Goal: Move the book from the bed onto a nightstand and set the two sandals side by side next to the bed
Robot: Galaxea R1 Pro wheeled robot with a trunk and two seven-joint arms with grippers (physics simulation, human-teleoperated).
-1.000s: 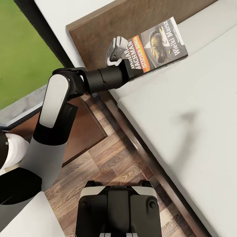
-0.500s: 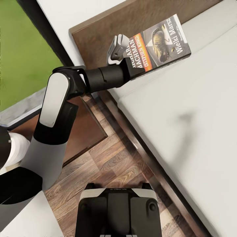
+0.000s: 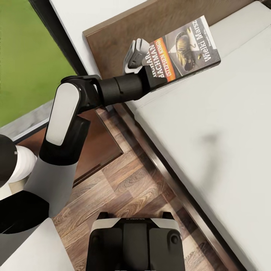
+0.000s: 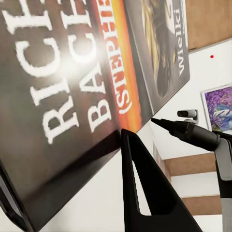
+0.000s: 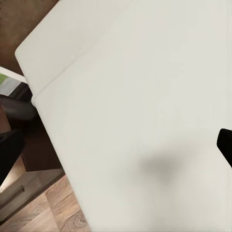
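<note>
The book (image 3: 184, 47), dark with an orange band and white "RICHARD BACHMAN" lettering, hangs in the air over the head end of the bed (image 3: 210, 143). My left gripper (image 3: 147, 70) is shut on its lower edge. In the left wrist view the cover of the book (image 4: 72, 96) is very close, with one dark finger (image 4: 145, 193) against its edge. The nightstand (image 3: 99, 150) stands below my left arm, beside the bed frame. A dark tip of my right gripper (image 5: 224, 145) shows above the mattress (image 5: 145, 96). The sandals are out of view.
The wooden headboard (image 3: 120, 41) rises behind the book against a white wall. A dark-framed glass opening (image 3: 26, 64) with green outside is at the left. Wood-plank floor (image 3: 128, 188) lies between my base (image 3: 135, 244) and the bed frame (image 3: 169, 180).
The whole picture has shifted slightly to the right, so the camera moved. The book stays held in my left gripper, a touch higher over the mattress.
</note>
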